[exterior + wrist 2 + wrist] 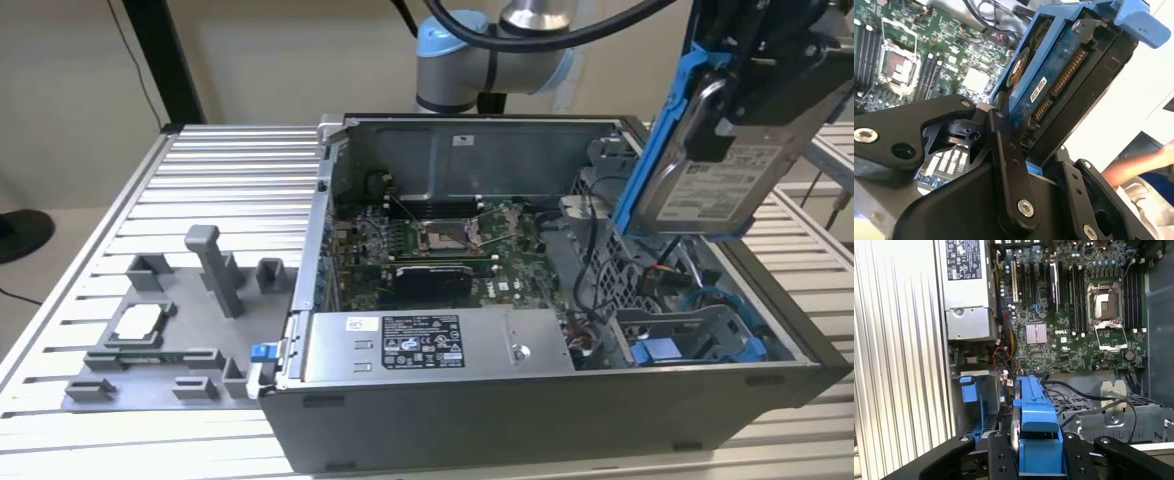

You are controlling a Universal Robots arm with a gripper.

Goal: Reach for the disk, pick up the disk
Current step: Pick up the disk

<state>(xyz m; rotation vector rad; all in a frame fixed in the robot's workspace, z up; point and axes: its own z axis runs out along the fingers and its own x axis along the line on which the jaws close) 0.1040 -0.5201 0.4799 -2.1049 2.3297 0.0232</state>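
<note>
Disk (701, 165) in claw (747, 85), apparently clear above open case (534, 400).

Gripper (747, 95) raised high, fingers (1009, 165) clamped on disk (707, 180)

This looks like a robotics lab or a test workshop for computer assembly. An open desktop computer case (534, 400) lies on its side on a surface (214, 180) built of ribbed aluminium profiles, below the raised pincer (747, 90). Its motherboard (454, 250), with an empty processor socket, lies bare inside the case. Beside the case, well away from the pincer, a grey plastic fixture plate (167, 330) with moulded holders sits on the same surface. An industrial robot arm (481, 60) with blue joint caps and trailing cables rises behind the case. The wall behind is plain and pale.
</note>
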